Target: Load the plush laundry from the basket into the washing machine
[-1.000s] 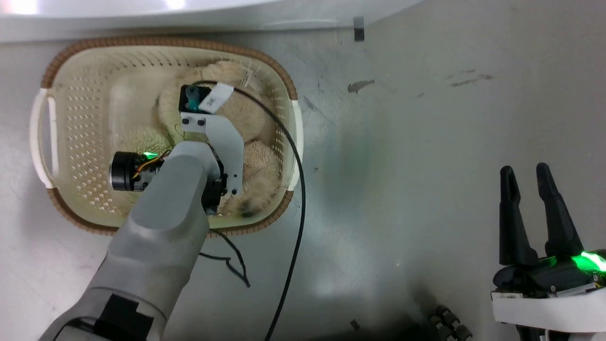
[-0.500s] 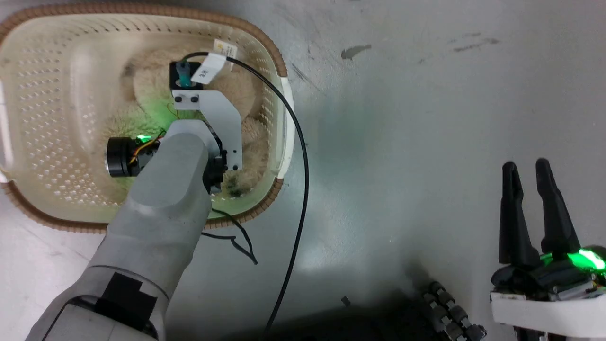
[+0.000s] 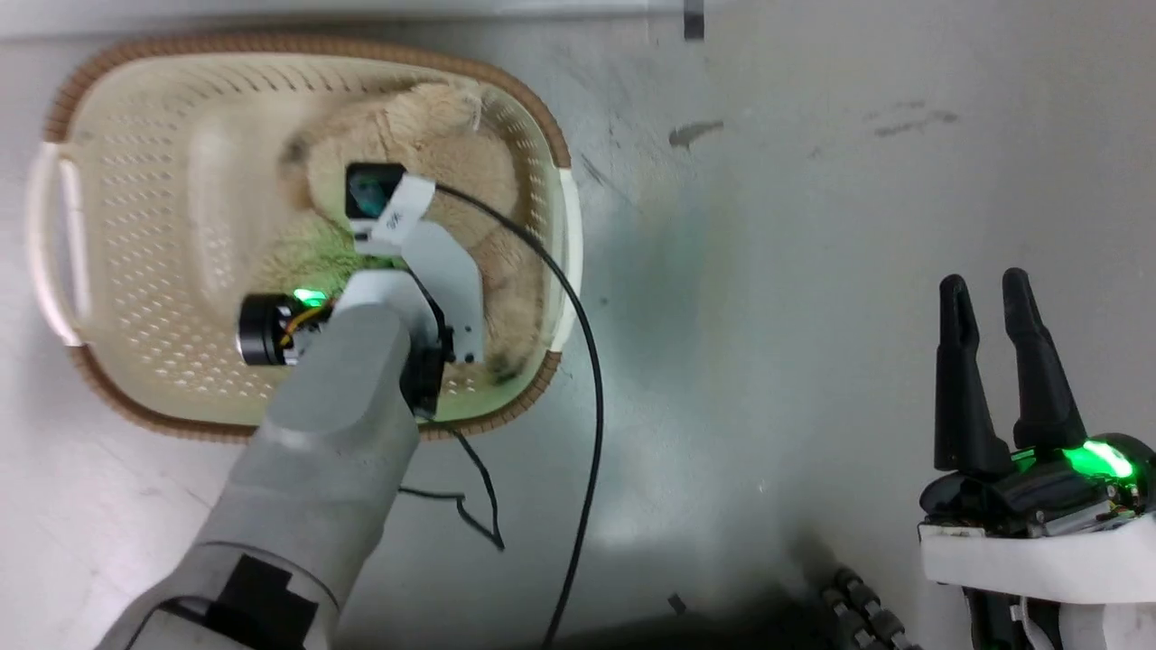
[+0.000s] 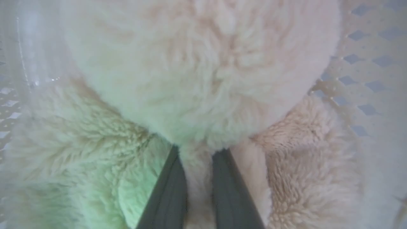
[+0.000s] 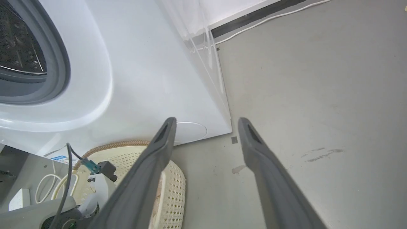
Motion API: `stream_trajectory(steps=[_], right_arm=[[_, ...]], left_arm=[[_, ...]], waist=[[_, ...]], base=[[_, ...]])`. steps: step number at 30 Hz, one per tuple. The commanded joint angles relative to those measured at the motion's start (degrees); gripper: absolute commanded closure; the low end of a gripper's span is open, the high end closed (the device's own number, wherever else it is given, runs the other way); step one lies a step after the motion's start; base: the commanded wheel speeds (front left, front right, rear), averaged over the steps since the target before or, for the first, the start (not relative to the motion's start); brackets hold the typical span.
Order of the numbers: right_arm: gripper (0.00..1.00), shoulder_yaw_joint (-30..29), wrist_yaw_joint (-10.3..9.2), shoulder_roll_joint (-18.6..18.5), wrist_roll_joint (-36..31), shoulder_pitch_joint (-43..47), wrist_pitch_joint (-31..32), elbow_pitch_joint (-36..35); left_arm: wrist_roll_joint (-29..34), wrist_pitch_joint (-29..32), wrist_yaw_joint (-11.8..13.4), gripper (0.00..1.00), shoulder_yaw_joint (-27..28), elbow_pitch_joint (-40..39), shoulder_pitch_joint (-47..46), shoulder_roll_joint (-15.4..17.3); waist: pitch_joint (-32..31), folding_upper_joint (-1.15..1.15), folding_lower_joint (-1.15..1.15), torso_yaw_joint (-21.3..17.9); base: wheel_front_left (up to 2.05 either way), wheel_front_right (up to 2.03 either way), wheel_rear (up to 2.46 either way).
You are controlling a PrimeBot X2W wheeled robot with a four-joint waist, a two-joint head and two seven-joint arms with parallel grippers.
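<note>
The cream basket (image 3: 298,45) with its brown rim stands on the floor at the upper left of the head view. The beige plush laundry (image 3: 433,135) lies in its right half. My left arm reaches down into the basket, and its wrist covers the fingers there. In the left wrist view my left gripper (image 4: 198,149) is shut on a fold of the plush laundry (image 4: 203,63), beside the basket wall (image 4: 359,63). My right gripper (image 3: 984,287) hangs open over bare floor at the lower right. The right wrist view has the right gripper (image 5: 206,121) open before the white washing machine (image 5: 143,79), its grey seal and drum (image 5: 19,41) at the left.
A black cable (image 3: 591,379) runs from my left wrist across the grey floor beside the basket. A black tape mark (image 3: 693,23) sits near the machine's corner. A dark ribbed part (image 3: 867,614) lies at the bottom edge. The floor to the right is open.
My left gripper's fingers have closed onto the plush laundry. The head camera has shifted, so the basket sits differently in the picture. The right gripper stays open in place.
</note>
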Motion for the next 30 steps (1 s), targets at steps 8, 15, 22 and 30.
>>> stream_trajectory(steps=[8,15,22,30], right_arm=[[0.0,-0.53,0.05,-0.11,-1.88,-1.04,-0.25,2.81],[0.0,-0.72,0.05,-0.11,-3.54,-0.1,-0.25,5.3],[0.0,-1.11,0.05,-0.11,-4.43,2.13,-0.25,7.3],[0.0,-2.08,0.05,-0.11,-5.25,5.87,-0.25,9.45]], left_arm=[[-2.69,-5.15,-3.21,1.0,-0.05,0.86,2.96,-2.08],[-5.72,-10.26,-6.86,1.0,-0.47,-0.65,5.51,-2.63],[-8.83,-16.96,-9.22,1.0,-1.36,-4.19,9.93,-2.7],[-11.47,-25.03,-9.71,1.0,-2.26,-9.05,16.02,-2.71]], waist=[[-9.46,0.0,-0.01,4.62],[-17.25,0.0,-0.01,8.45],[-25.0,0.0,-0.01,11.24],[-33.72,0.0,-0.01,13.46]], base=[[0.0,0.0,0.0],[0.0,0.0,0.0],[0.0,0.0,0.0],[0.0,0.0,0.0]])
